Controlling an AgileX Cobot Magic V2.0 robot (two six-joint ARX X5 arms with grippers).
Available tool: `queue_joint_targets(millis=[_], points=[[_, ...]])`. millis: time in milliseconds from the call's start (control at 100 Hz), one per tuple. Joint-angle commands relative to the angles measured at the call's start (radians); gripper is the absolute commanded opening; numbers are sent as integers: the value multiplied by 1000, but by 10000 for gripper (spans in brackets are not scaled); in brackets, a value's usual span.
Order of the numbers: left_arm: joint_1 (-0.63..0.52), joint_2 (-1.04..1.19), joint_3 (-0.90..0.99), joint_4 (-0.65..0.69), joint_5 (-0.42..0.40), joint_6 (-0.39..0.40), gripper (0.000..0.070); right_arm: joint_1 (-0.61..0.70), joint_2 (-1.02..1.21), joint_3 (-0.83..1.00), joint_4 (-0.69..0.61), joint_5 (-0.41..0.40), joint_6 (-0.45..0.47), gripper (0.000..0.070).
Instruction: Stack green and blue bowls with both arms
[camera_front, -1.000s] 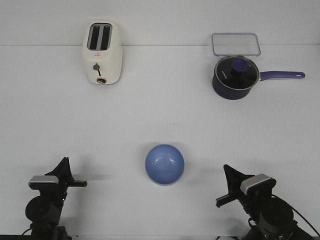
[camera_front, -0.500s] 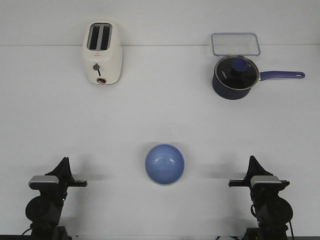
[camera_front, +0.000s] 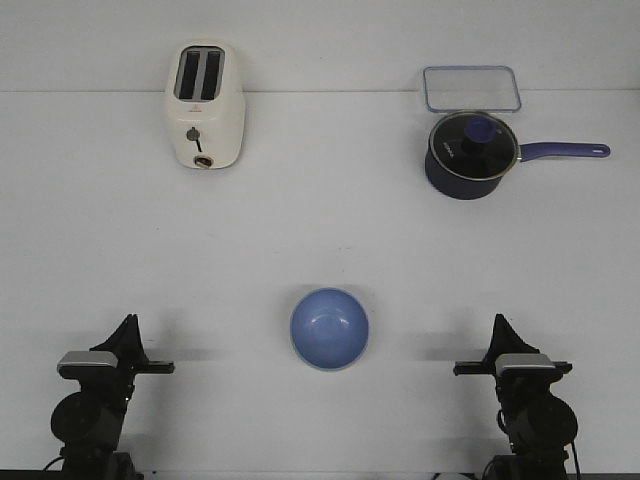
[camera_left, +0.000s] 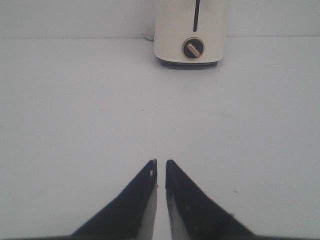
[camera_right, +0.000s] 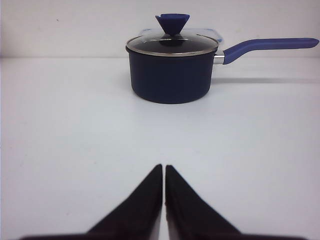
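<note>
Blue bowl (camera_front: 329, 329) — upright, alone mid-table

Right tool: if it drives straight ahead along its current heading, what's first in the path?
Likely the saucepan. In the right wrist view it sits almost dead ahead of the shut right tool, with only bare table between. The front view agrees roughly, though exact alignment is hard to judge.

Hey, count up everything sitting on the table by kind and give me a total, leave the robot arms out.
Bowls: 1, the blue bowl
Toasters: 1, the cream toaster
Saucepans: 1, the navy saucepan with its glass lid on
Clear containers: 1, the clear rectangular container
Total: 4
No separate green bowl shows.
</note>
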Motion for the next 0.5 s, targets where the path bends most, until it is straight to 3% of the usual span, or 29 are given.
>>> queue_joint_targets(millis=[0,490], points=[[1,-2,-20,11,5,5,15,-2,0,-3,17,-1,-9,9],[1,-2,-20,11,5,5,15,-2,0,-2,46,-1,-9,9]])
